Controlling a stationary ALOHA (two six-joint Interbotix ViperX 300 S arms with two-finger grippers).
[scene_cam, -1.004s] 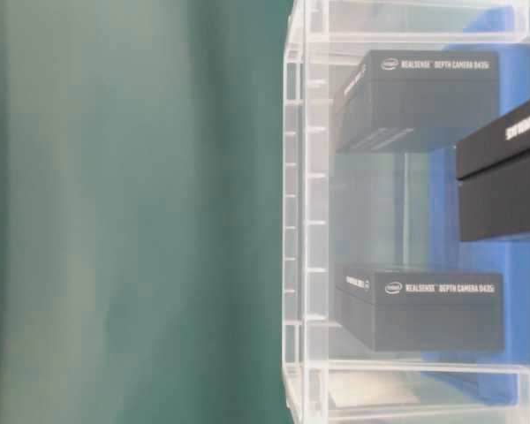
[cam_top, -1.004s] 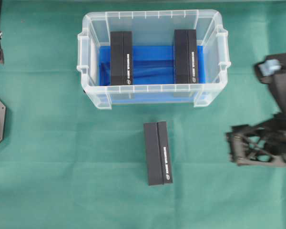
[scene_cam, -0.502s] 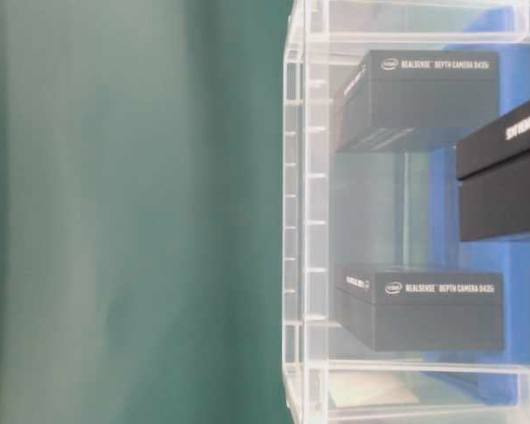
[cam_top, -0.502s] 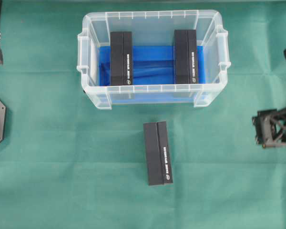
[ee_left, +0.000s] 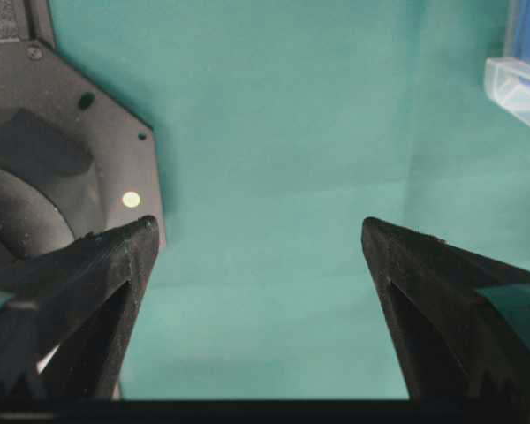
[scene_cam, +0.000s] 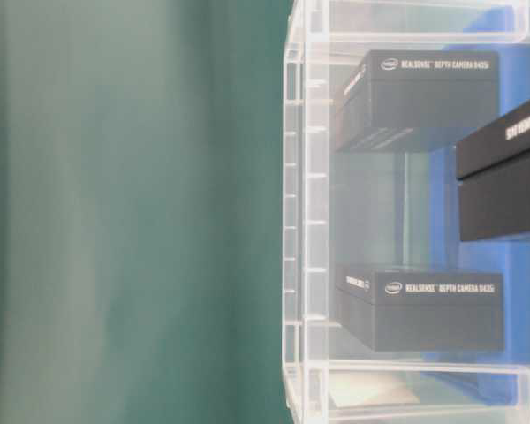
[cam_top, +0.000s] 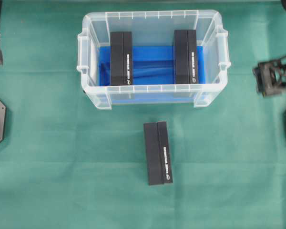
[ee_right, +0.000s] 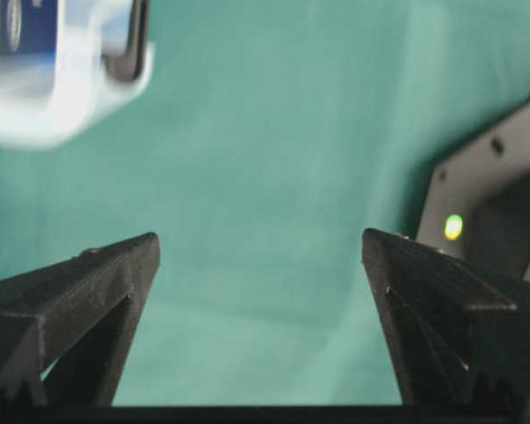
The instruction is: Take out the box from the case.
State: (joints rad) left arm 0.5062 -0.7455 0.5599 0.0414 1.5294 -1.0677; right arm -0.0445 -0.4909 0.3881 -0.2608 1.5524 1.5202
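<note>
In the left wrist view, the left gripper (ee_left: 258, 234) has its jaws spread wide with nothing between them, only green cloth (ee_left: 274, 132) below. A black arm base plate (ee_left: 62, 150) with a pale dot sits to the left, and a corner of the clear case (ee_left: 517, 84) shows at the upper right; only a bit of this gripper appears in the overhead view, at the upper left edge.

The right wrist view shows the right gripper (ee_right: 261, 247) likewise wide open and empty, above bare cloth, with a blurred corner of the case (ee_right: 62, 97) at upper left and a black base with a green light (ee_right: 453, 227) at right. From overhead this gripper (cam_top: 276, 76) is only a dark lattice at the right edge, well apart from the case.

The overhead view alone gives the layout. Nearest lies one black box (cam_top: 158, 152) flat on the cloth, outside the case and just below its front wall. Beyond it the case (cam_top: 152, 90) holds two more black boxes on its blue lining: a left box (cam_top: 121, 58) and a right box (cam_top: 186, 56), set apart.

Only the table-level view, turned sideways, makes the printing legible: through the clear wall, the boxes (scene_cam: 424, 97) (scene_cam: 424, 309) read RealSense depth camera, with the outside box (scene_cam: 503, 177) in front.
</note>
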